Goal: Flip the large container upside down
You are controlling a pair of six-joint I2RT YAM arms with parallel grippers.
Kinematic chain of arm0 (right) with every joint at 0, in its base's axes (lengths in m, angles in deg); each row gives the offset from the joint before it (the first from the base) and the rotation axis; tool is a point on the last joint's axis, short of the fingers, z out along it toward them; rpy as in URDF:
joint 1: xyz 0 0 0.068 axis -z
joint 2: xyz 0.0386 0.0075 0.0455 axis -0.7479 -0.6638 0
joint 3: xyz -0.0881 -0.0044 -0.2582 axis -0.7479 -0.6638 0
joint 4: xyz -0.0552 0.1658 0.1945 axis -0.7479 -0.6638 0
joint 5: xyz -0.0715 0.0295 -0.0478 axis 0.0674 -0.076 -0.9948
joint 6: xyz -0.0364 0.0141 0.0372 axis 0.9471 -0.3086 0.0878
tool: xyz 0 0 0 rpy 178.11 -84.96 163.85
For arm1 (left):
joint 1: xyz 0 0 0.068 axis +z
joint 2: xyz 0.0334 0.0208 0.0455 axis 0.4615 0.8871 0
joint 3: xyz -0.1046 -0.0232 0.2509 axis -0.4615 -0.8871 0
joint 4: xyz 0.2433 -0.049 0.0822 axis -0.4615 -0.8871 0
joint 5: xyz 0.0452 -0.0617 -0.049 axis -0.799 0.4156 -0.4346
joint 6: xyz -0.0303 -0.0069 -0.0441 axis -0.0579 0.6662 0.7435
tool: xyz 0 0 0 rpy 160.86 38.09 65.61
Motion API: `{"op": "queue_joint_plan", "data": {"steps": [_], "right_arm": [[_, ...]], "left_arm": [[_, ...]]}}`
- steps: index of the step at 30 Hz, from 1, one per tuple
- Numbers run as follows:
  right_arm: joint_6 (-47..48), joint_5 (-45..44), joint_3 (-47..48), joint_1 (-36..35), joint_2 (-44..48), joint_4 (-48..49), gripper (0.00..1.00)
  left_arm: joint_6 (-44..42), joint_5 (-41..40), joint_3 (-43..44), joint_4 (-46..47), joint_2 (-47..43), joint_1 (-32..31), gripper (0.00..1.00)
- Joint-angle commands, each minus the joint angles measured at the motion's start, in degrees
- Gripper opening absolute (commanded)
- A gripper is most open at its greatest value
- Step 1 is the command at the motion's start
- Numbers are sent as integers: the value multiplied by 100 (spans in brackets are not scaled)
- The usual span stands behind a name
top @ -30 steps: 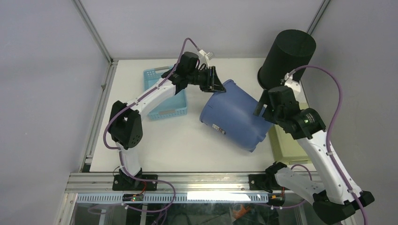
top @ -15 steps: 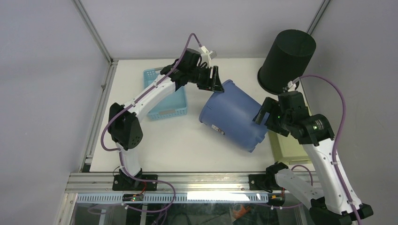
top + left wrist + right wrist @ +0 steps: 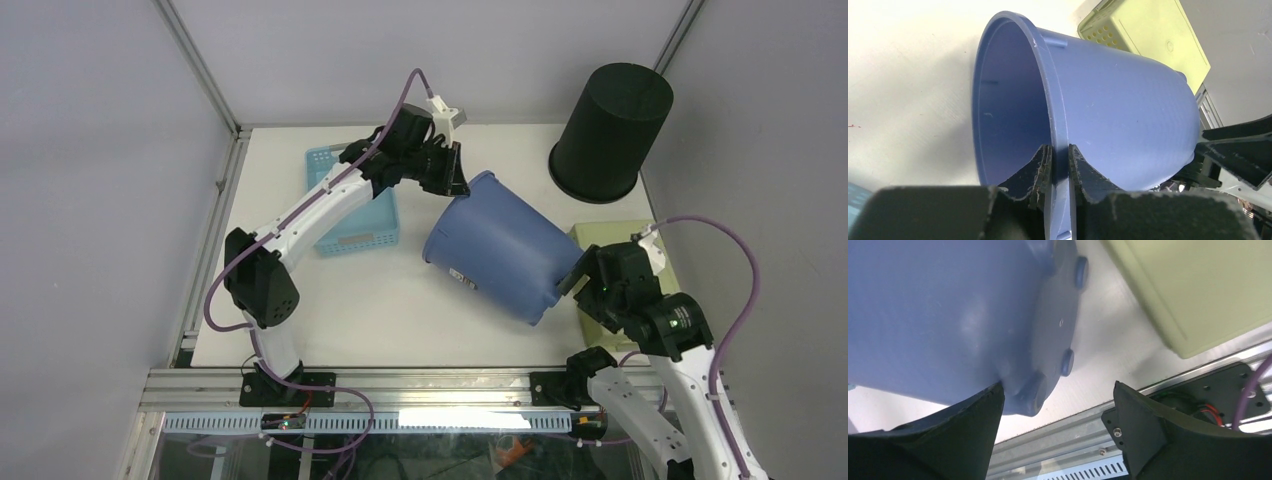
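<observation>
On the desk (image 3: 400,310), the large container (image 3: 500,250), a blue tub, is seen lying on its side, its mouth turned toward the far left and its base toward the near right corner. Its position is judged almost unchanged from a second ago. What has changed is the right arm: it has been drawn back from beside the upturned black container (image 3: 610,130) at the far right and brought down toward the near edge, over the pale green box (image 3: 605,238). The right pincer (image 3: 1058,385) is now held wide around the lower edge of the tub's base, with one finger just at the wall and nothing gripped. The left arm has been kept over the light blue basket (image 3: 365,228), and the left pincer (image 3: 1058,150) is seen closed narrowly on the tub's rim (image 3: 1048,90), one finger inside the mouth and one outside. The tub is thus half turned only. It is judged that the base is to be lifted or pushed from the right while the rim is held as a pivot, so that the mouth may be brought down flat. Slipping at the thin rim is the risk to be watched.
</observation>
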Motion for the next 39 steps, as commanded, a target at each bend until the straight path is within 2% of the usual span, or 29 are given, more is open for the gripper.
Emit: {"op": "queue_joint_plan", "data": {"steps": [1,7,11,14,18,24,39], "right_arm": [[-164,870,-355,25,310,1048,85],[-415,1978,-1047,25,712,1899,86],[-904,2369,-1582,25,1280,2478,87],[-1007,2355,-1605,25,1525,2590,86],[-768,2422,-1427,25,1382,2554,87],[-369,1912,-1190,25,1029,1984,88],[-281,1711,-1614,25,1014,2498,90]], "left_arm": [[-364,-477,51,-460,-80,12,10],[-390,-587,31,-518,-26,11,1],[-399,-574,5,-518,-11,8,0],[-431,-647,-79,-518,-25,7,0],[-485,-687,-123,-518,22,15,0],[-537,-740,-125,-516,30,9,0],[-607,-692,-213,-534,-16,13,0]]}}
